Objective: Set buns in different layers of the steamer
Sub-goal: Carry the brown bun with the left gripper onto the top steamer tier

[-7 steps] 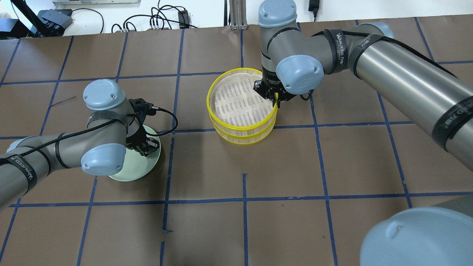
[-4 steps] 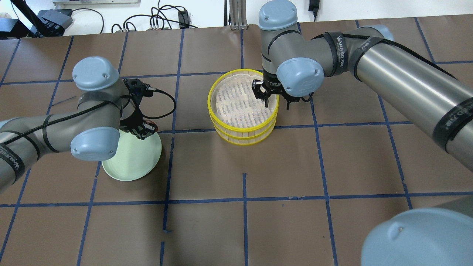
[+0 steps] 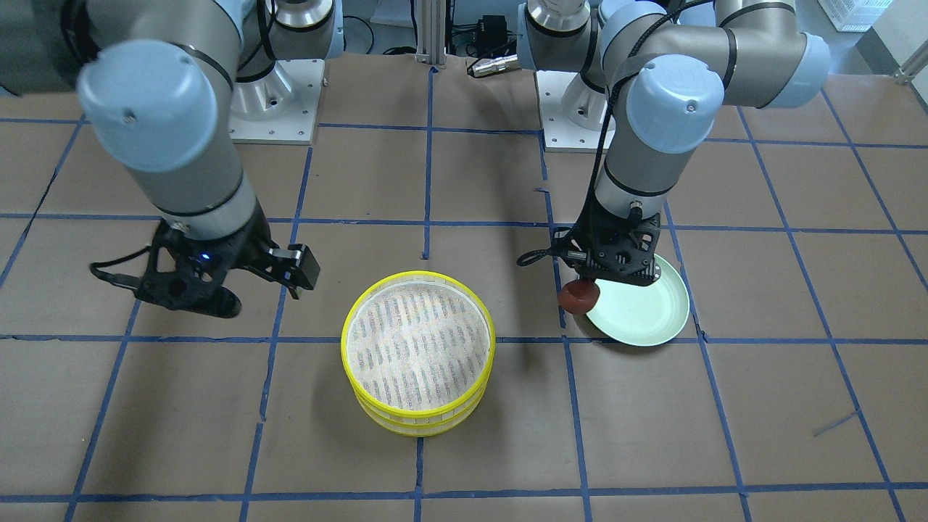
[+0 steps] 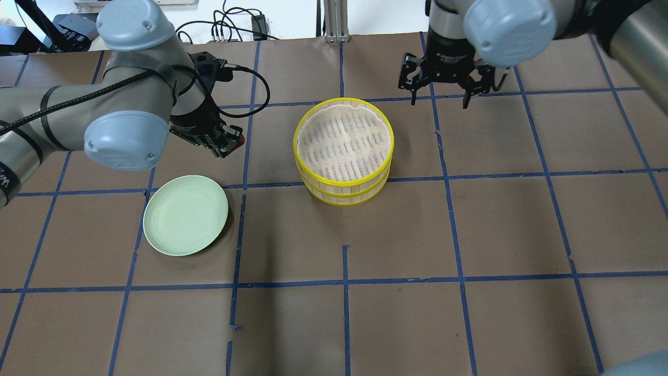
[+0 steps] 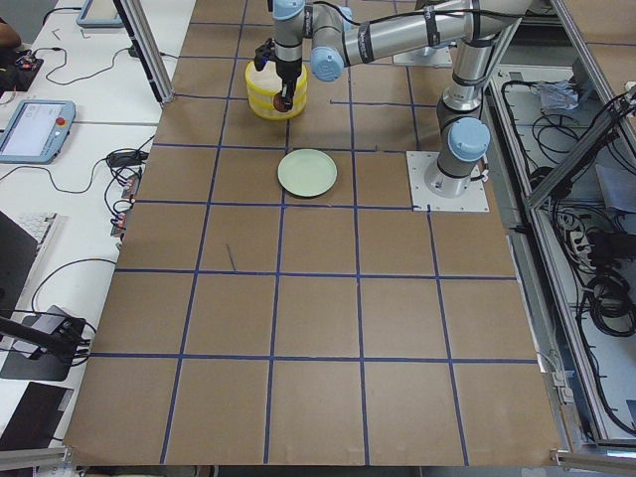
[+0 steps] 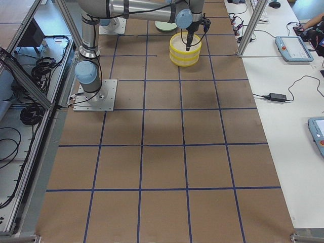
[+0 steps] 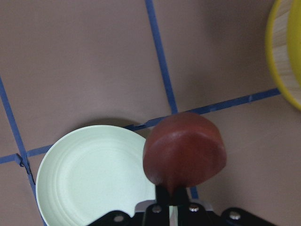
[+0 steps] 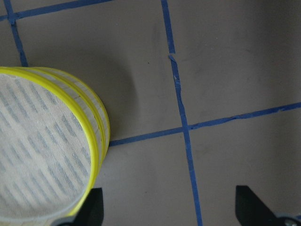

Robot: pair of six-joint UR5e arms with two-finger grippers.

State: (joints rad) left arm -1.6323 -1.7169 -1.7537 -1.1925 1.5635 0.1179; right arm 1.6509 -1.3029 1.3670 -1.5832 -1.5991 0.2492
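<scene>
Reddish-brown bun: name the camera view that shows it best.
Left wrist-mounted: the reddish-brown bun fills the middle, clamped in the left tool. Front-facing shows it small, near the plate. Overhead shows only a red sliver under the tool. The side views show nothing clear of it.

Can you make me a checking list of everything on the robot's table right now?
Surface: brown table with blue tape squares.
Job's things: steamer layers stacked, top floor empty; reddish-brown bun held above the table; white bun not seen.
Clutter: pale green plate, empty.
Grippers: left gripper shut on the bun; right gripper open, holding nothing.
Cables: black cable looped at the left wrist.
Surroundings: desks with screens beside the table.
</scene>
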